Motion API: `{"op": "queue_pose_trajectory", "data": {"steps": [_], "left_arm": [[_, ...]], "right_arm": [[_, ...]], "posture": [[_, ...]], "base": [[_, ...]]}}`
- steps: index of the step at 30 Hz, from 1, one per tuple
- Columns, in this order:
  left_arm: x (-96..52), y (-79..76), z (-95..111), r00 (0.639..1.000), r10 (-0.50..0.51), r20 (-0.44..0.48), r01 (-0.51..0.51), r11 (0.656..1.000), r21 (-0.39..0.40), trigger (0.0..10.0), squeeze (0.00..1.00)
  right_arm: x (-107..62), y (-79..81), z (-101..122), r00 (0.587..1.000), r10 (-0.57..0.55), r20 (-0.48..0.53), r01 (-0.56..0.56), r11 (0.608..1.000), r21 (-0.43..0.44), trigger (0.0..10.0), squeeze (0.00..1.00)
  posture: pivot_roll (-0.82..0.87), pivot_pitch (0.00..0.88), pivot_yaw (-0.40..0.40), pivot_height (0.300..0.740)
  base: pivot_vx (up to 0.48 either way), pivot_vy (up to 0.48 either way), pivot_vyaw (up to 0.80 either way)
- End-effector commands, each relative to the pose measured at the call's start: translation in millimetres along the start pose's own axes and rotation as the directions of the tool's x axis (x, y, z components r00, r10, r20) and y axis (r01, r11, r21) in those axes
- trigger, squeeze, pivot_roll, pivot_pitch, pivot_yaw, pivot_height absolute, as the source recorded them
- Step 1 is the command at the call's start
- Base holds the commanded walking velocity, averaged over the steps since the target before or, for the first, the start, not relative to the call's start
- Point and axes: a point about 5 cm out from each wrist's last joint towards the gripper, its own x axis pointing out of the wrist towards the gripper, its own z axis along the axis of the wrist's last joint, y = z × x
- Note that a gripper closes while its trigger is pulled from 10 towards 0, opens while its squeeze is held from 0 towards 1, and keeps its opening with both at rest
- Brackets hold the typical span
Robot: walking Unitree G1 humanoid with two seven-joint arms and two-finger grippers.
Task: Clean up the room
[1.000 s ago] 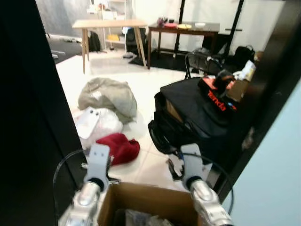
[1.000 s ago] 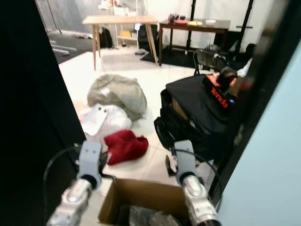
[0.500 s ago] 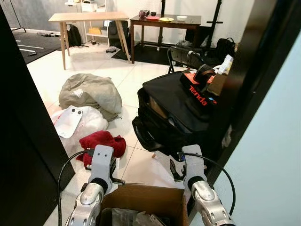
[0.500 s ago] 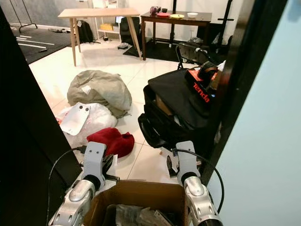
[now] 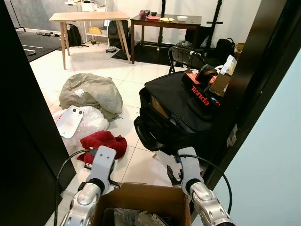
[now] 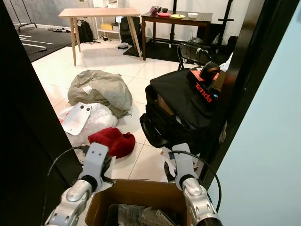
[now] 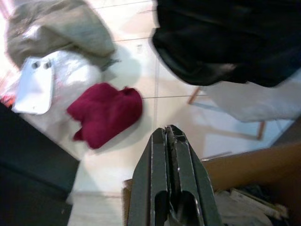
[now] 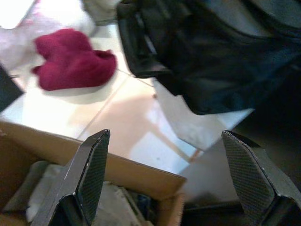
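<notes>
- Here, a black box (image 5: 203, 95) reading "Tenda" rests atop a black bag (image 5: 181, 115).
- Cardboard box (image 5: 141, 207) holds crumpled papers.
- Left gripper (image 7: 170, 134) pressed together; right gripper (image 8: 164, 141) spread above it.
- Red cloth (image 5: 103, 143) lies on the floor tiles (image 5: 136, 80).

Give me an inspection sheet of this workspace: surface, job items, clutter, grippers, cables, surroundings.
Surface: white tiled floor, littered.
Job's things: red cloth, grey bundle, white plastic bag on the floor; cardboard box of scraps between the arms.
Clutter: black bag with a red-lettered box on top.
Grippers: left gripper shut, empty, above the box's edge; right gripper open, empty, over the box.
Cables: black cable looped at the left arm, another at the right.
Surroundings: wooden table, dark table with dishes; dark door frame.
</notes>
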Motion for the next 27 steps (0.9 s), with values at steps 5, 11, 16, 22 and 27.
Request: {"op": "queue_pose_trajectory", "data": {"steps": [5,11,16,22,27], "left_arm": [[-11.0,23.8,-15,0.995,0.082,-0.051,-0.082,0.997,0.001,10.0,0.00],[-13.6,21.2,-18,0.997,0.049,-0.052,-0.053,0.995,-0.087,10.0,0.00],[-17.8,-2.7,-16,0.982,-0.189,-0.015,0.189,0.982,0.000,10.0,0.00],[-20.7,6.1,-22,0.974,-0.222,-0.051,0.226,0.969,0.097,10.0,0.00],[-27.4,7.7,-27,0.949,-0.307,-0.075,0.315,0.939,0.136,10.0,0.00]], "right_arm": [[0.5,-22.9,3,0.993,-0.115,0.023,0.115,0.993,-0.009,10.0,0.00],[0.4,-21.7,-6,0.996,-0.079,-0.041,0.079,0.997,-0.007,10.0,0.00],[-3.7,2.1,-26,0.981,0.108,-0.163,-0.123,0.989,-0.081,10.0,0.00],[-5.1,4.5,-31,0.974,0.121,-0.190,-0.137,0.988,-0.070,10.0,0.00],[-7.6,9.7,-37,0.954,0.186,-0.236,-0.202,0.978,-0.045,10.0,0.00]], "posture": [[0.00,0.046,-0.037,0.740],[0.00,0.046,-0.039,0.740],[0.00,0.045,-0.038,0.740],[0.00,0.046,-0.038,0.740],[0.01,0.043,-0.040,0.740]], "base": [[0.000,0.000,0.00],[0.000,0.000,0.00],[0.000,0.000,0.00],[0.000,0.000,0.00],[0.000,0.000,0.00]]}}
